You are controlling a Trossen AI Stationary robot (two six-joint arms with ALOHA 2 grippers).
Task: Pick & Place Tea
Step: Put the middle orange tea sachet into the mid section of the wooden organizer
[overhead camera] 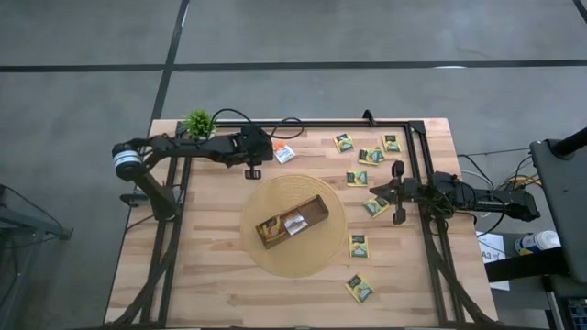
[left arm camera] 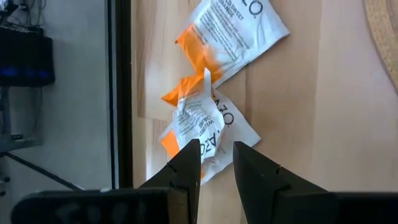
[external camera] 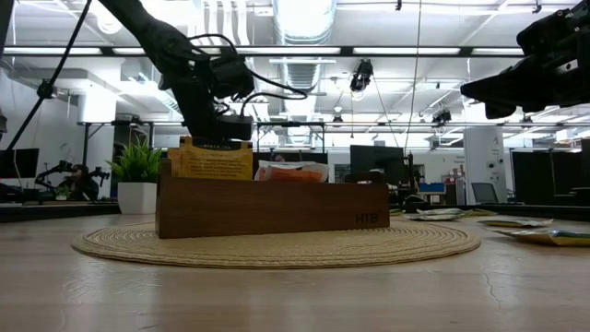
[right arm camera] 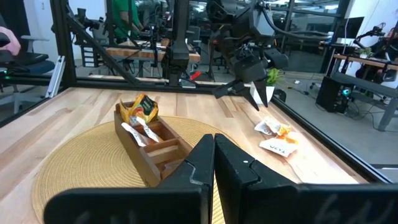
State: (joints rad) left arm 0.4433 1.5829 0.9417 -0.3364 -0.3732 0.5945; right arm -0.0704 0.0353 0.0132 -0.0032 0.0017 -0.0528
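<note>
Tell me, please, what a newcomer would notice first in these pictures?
Probably the long wooden tray lying aslant on the round woven mat at the table's middle, with a few tea sachets in it. Next, the left gripper near the table's far edge, beside the potted plant, hovering over a white-and-orange sachet that lies on another. More dark green sachets lie scattered on the right side, where the right gripper waits shut.

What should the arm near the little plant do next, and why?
Probably grasp a sachet and carry it toward the long brown wooden tray: the left gripper hovers part open over a crumpled white-and-orange paper tea sachet by the table's edge, another lies flat beside it, and the tray has room.
</note>
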